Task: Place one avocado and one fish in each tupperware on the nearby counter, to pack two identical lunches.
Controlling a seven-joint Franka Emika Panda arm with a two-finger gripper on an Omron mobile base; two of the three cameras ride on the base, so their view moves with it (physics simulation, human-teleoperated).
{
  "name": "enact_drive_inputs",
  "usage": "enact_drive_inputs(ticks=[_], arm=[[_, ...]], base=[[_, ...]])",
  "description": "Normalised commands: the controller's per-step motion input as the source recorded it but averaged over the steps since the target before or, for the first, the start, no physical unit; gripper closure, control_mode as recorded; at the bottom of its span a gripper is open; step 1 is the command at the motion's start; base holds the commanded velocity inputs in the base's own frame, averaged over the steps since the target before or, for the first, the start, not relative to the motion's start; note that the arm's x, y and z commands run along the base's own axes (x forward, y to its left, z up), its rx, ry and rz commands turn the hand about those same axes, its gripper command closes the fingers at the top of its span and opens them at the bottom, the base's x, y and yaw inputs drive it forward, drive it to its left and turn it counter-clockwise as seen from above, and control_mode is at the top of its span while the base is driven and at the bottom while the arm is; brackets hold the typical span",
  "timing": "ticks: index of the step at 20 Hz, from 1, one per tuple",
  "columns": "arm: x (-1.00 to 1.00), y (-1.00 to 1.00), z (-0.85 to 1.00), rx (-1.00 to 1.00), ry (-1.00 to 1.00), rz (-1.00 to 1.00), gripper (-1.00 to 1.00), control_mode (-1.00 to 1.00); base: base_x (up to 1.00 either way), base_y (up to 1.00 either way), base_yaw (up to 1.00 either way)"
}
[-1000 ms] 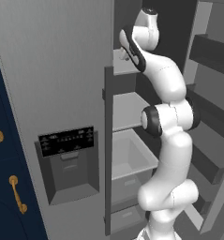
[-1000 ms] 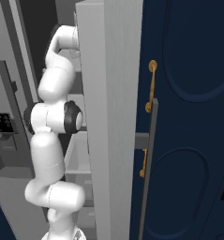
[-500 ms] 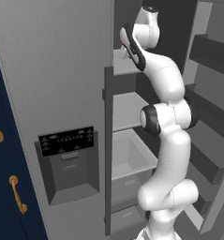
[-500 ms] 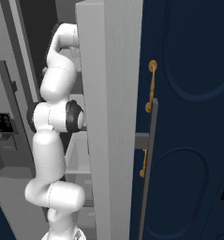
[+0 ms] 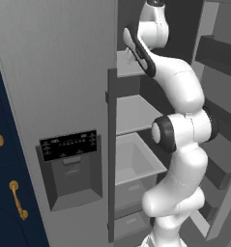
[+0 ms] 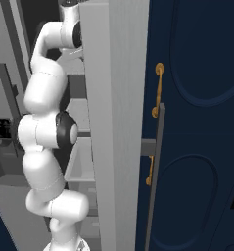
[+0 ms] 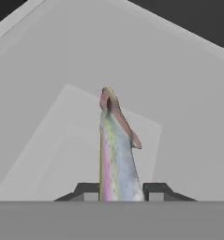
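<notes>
My tool [image 7: 120, 191] is closed on the fish [image 7: 115, 154], one finger on each flank at the near end. The fish's long axis runs straight out from between the fingers, away from me, far end free over the pale grey fridge shelf [image 7: 52, 136]. In the left base view my arm reaches high into the open fridge [image 5: 131, 116] to the upper shelf. Judgement: I must draw straight back along that axis to clear the shelf. No tupperware or tabletop in sight here.

Arm stretched high, tool [image 7: 119, 193] apparently clamped on something.
</notes>
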Motion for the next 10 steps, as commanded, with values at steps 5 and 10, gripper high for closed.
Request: enact_drive_inputs(ticks=[5,10], arm=[[-0.85,0.0,-0.72,-0.11,-0.49,0.0,1.0,-1.0],[-1.0,-0.04,0.27,0.04,-0.02,0.0,1.0,-1.0]], base=[[0.0,0.0,0.0],[0.0,0.0,0.0]])
